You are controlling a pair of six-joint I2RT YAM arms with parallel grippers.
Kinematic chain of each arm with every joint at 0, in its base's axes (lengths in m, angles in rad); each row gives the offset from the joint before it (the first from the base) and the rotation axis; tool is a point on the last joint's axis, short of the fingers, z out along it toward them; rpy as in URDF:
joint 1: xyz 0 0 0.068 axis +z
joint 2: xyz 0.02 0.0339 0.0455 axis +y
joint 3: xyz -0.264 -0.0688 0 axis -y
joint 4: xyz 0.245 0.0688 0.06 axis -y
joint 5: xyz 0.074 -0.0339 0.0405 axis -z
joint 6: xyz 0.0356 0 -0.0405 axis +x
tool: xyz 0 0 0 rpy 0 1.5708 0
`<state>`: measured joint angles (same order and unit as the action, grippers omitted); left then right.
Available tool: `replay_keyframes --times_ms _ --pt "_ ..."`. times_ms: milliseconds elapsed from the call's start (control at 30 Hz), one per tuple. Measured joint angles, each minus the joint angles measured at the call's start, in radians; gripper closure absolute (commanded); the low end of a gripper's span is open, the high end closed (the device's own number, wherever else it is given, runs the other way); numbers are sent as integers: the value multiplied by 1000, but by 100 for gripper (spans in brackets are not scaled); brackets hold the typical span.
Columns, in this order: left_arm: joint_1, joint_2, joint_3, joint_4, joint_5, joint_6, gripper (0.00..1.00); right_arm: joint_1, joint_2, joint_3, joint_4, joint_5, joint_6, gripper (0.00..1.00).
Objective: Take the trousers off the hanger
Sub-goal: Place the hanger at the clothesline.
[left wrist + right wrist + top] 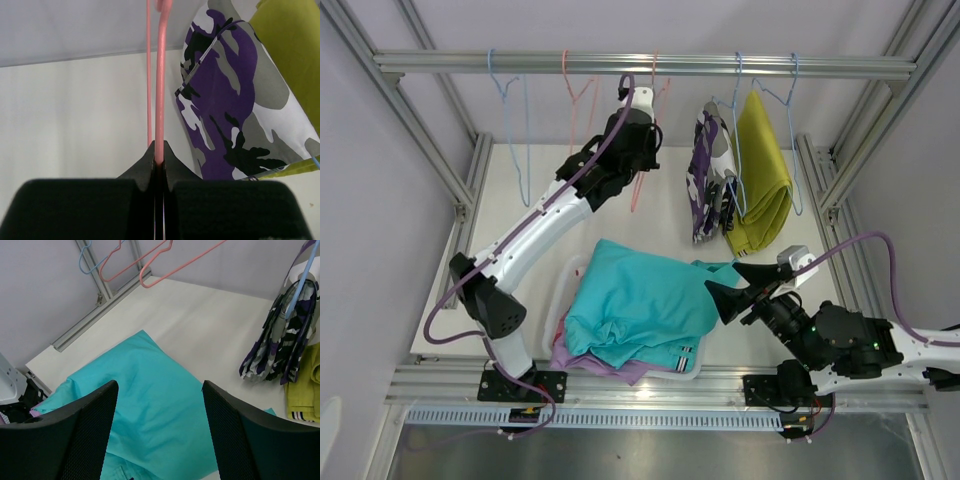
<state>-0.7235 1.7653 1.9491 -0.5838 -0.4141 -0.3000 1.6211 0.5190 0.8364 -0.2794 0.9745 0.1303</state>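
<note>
Five items, listed by place relative to the jaws.

1. Left jaws, at the end of the left arm (535, 230), raised to the rail (650, 63): pressed together on the wire of an empty pink hanger (160, 90), which rises straight up from between them.
2. Camouflage trousers (225, 100), purple, white and black: to the right of the left jaws and just beyond them, draped over a blue hanger (738, 90) on the rail, clear of the jaws.
3. Mustard trousers (763, 180): beyond the camouflage pair as seen from the left jaws, touching it, hung on their own blue hanger. Striped cuffs show at the lower end in the right wrist view.
4. Right jaws, at the end of the right arm (840, 340): spread wide and holding nothing, poised over the teal trousers (150, 405).
5. Teal trousers: directly below and ahead of the right jaws, off any hanger, lying crumpled on top of a heap in a white basket (692, 362) on the desk (670, 215). Lilac trousers (605, 365) show under the heap's near edge.

Also noted: a second pink hanger (578, 100) and an empty blue hanger (520, 150), both left of the left jaws on the rail.
</note>
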Motion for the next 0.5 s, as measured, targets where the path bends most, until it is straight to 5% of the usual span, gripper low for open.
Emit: replay_keyframes --times_ms 500 --pt "-60 -124 -187 -37 -15 -32 64 -8 0 -27 -1 -34 16 26"
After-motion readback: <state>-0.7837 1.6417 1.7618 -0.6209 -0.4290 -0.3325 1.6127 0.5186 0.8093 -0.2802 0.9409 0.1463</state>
